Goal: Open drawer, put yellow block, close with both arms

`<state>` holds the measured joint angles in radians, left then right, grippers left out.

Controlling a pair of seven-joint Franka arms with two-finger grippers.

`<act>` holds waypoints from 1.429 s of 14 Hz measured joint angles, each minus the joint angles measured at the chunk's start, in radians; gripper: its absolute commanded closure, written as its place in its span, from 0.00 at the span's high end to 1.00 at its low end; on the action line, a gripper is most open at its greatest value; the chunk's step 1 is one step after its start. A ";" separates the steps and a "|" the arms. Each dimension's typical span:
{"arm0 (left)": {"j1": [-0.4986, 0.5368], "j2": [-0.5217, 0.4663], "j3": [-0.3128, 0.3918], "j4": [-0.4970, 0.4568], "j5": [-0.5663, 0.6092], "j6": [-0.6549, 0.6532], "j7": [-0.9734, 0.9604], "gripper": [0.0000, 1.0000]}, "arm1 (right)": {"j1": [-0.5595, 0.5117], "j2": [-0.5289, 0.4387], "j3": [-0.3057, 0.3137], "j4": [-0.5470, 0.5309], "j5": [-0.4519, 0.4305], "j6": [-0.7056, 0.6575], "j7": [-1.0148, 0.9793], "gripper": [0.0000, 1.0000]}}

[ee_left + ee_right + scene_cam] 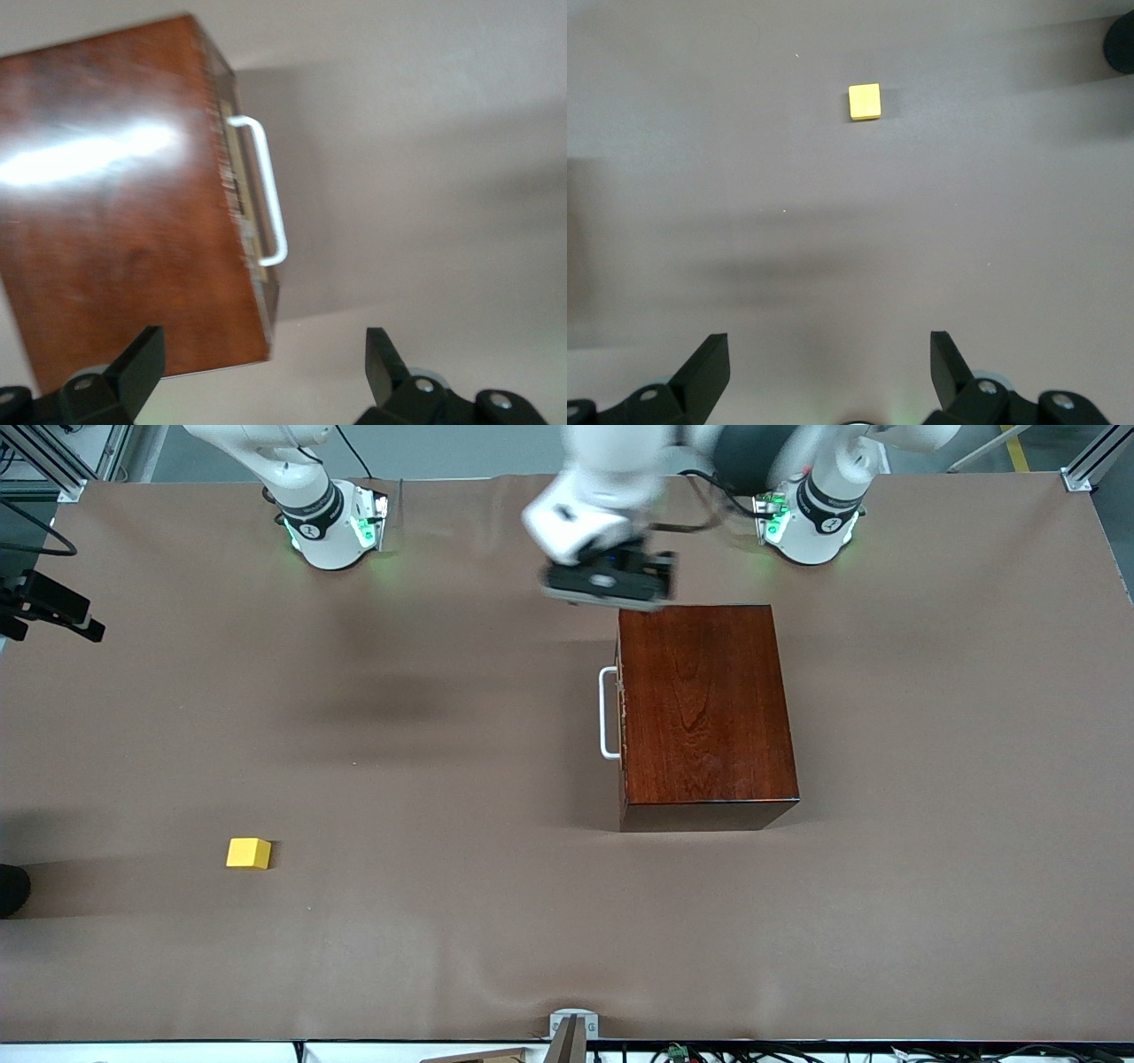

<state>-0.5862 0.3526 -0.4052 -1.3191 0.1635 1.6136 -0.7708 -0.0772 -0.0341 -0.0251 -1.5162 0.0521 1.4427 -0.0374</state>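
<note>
Currently the shut drawer (620, 713) is being approached by the wide-open left gripper (266, 376), handle (266, 190) ahead of its fingertips; right gripper (828, 376), also wide, is being held over bare table, yellow block (865, 101) well ahead.

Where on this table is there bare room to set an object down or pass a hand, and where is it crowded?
The widest bare stretch of the table runs between the yellow block and the drawer's handle. More lies along the edge nearest the front camera. It is crowded at the wooden box, whose base-side corner lies under the open left gripper. The right gripper, open, hangs over bare table.
</note>
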 measured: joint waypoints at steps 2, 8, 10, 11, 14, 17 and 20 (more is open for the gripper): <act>-0.089 0.074 0.028 0.012 0.024 0.026 -0.047 1.00 | 0.000 0.000 0.000 0.000 0.000 0.000 0.000 1.00; -0.150 0.230 0.164 0.027 0.026 0.082 -0.046 1.00 | 0.000 0.035 -0.004 -0.002 -0.001 0.017 0.000 1.00; -0.161 0.263 0.198 0.029 0.027 0.111 -0.046 1.00 | 0.000 0.082 -0.004 -0.003 -0.001 0.053 0.000 1.00; -0.163 0.277 0.208 0.030 0.039 0.119 -0.046 1.00 | 0.000 0.102 -0.003 -0.003 -0.001 0.064 -0.001 1.00; -0.163 0.315 0.214 0.031 0.107 0.131 -0.079 1.00 | 0.000 0.146 -0.002 -0.002 0.000 0.085 -0.001 1.00; -0.173 0.341 0.214 0.031 0.117 0.170 -0.107 1.00 | 0.010 0.218 0.007 -0.006 0.001 0.140 -0.007 1.00; -0.180 0.354 0.214 0.032 0.118 0.199 -0.114 1.00 | 0.029 0.289 0.010 -0.006 0.000 0.249 -0.007 1.00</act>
<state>-0.7657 0.7062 -0.1907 -1.2868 0.2817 1.8128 -0.8847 -0.0484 0.2546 -0.0150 -1.5222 0.0524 1.6919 -0.0443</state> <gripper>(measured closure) 0.000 0.000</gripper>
